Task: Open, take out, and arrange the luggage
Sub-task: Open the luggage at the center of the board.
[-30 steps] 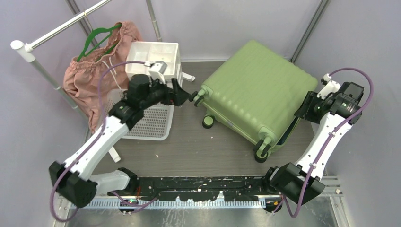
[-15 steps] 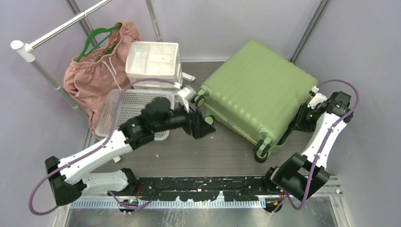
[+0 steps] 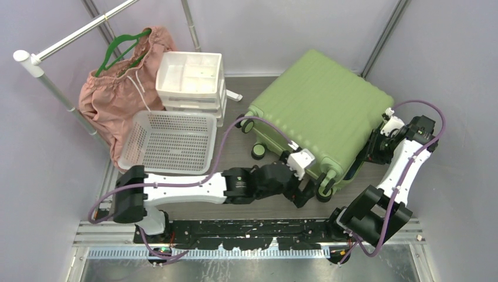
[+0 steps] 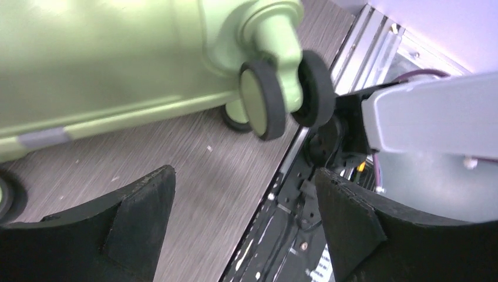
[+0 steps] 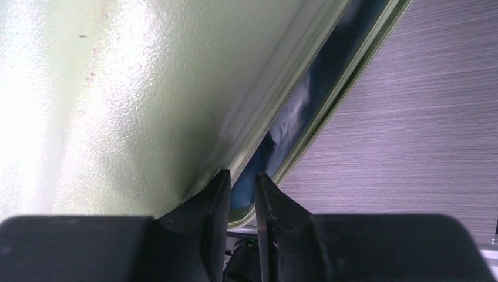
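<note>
Left gripper hung with its fingers spread wide and nothing between them, well above the table, just beside the double wheel at the suitcase's near corner. Right gripper sat against the suitcase's right side, at the seam where the two shells stood slightly apart and blue lining showed in the crack. Its fingers were almost together, with only a thin slit between them. Whether they pinched the shell's rim could not be told. The suitcase lay flat on the right half of the table, ribbed side up, well apart from the basket at the left.
</note>
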You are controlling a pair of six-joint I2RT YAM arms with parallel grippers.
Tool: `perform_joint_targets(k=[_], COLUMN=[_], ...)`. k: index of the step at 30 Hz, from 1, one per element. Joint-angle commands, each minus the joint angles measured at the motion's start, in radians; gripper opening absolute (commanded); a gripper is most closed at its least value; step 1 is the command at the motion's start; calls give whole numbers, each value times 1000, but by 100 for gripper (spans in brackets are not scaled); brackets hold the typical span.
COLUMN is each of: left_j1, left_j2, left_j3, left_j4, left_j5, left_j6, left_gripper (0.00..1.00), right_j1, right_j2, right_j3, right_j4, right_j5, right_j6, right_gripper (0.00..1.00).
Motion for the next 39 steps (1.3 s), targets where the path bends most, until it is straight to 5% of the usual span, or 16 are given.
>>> perform_joint_targets(k=[1, 11, 22, 24, 25, 27, 29, 39], left_j1=[-53, -71, -70, -69, -66, -59, -46, 87], left_j2=[80, 194, 331, 340, 342, 339, 322, 169], left_j3=[132, 172, 294, 309, 315, 323, 329, 316], left_j4=[104, 202, 116, 119, 118, 114, 107, 87], left_j5=[-177, -230, -290, -278, -274, -260, -232, -78], left_j6=[15, -116, -155, -132, -124, -104, -94, -174], left_gripper=[89, 88, 74, 58, 39, 19, 4, 0], right_j1=[14, 14, 15, 13, 12, 11, 7, -24], right_j2=[0, 10, 0, -5, -6, -5, -2, 30], right_j3=[-1, 15, 47, 48, 51, 63, 88, 256], right_j4=[53, 38, -4, -3, -3, -9, -27, -170], right_j5=[-167, -160, -109, -100, -93, -85, -78, -76], right_j6=[2, -2, -28, -30, -31, -36, -51, -116], right_gripper=[29, 29, 30, 30, 31, 31, 31, 35])
